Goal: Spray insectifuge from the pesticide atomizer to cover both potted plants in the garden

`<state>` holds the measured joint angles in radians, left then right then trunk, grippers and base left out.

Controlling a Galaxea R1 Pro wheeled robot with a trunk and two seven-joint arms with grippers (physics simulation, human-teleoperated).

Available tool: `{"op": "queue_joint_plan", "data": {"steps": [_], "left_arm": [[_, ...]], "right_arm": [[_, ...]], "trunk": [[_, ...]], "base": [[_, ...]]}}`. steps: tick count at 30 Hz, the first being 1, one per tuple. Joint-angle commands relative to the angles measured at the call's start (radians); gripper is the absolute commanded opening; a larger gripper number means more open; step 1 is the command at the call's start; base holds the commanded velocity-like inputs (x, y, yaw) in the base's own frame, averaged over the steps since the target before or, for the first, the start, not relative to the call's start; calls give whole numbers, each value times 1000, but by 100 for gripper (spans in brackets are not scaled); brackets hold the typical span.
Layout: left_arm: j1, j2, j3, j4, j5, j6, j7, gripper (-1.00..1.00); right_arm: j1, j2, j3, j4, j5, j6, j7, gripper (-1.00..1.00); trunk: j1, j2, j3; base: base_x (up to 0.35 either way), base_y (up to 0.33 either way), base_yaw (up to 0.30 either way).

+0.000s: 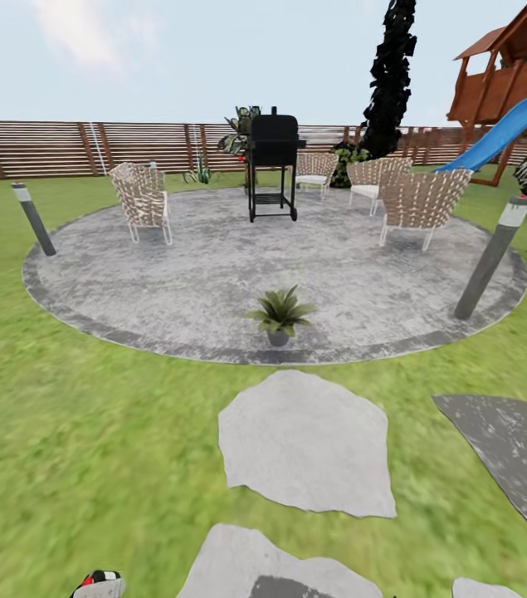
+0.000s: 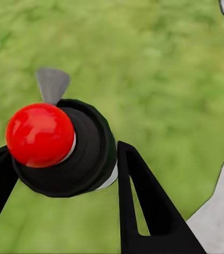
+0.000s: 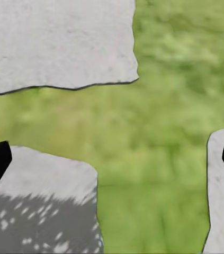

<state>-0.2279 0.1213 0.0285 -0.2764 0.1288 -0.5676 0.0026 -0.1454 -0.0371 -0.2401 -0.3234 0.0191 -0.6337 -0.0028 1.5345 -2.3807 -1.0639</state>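
Ground: green lawn (image 1: 89,432), filling the lower frame and both sides. Centre frame: round grey mottled paving (image 1: 213,282) with a darker rim.
On the paving: potted plant (image 1: 280,314) at its near edge; black grill (image 1: 273,166) at upper centre; four woven chairs, one upper left (image 1: 141,199), three upper right (image 1: 421,203).
On the paving's rim: two grey bollard lights, left (image 1: 33,218) and right (image 1: 492,256). On the lawn: pale stepping stones (image 1: 304,453) at lower centre; a darker slab (image 1: 512,453) at lower right

Potted plant (image 1: 279,314) on paving (image 1: 197,282), grill (image 1: 273,166) behind it.
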Motion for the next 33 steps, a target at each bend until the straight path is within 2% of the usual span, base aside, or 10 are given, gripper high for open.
{"op": "queue_joint_plan", "data": {"steps": [1, 6, 23, 33], "left_arm": [[-1, 0, 0, 1, 3, -3, 0, -100], [-1, 0, -1, 1, 3, -3, 0, -100], [-1, -3, -1, 2, 5, -3, 0, -100], [-1, -3, -1, 2, 3, -3, 0, -100]], "right_arm": [[-1, 0, -2, 1, 2, -3, -1, 100], [0, -1, -4, -1, 1, -4, -2, 100], [-1, -3, -4, -2, 2, -4, 0, 100], [0, -3, -4, -2, 2, -3, 0, 100]], "trunk": [[0, 0, -1], [0, 0, -1], [0, 0, -1], [0, 0, -1]], "base": [[294, -144, 259], [294, -144, 153], [298, -145, 6], [304, -168, 122]]}}
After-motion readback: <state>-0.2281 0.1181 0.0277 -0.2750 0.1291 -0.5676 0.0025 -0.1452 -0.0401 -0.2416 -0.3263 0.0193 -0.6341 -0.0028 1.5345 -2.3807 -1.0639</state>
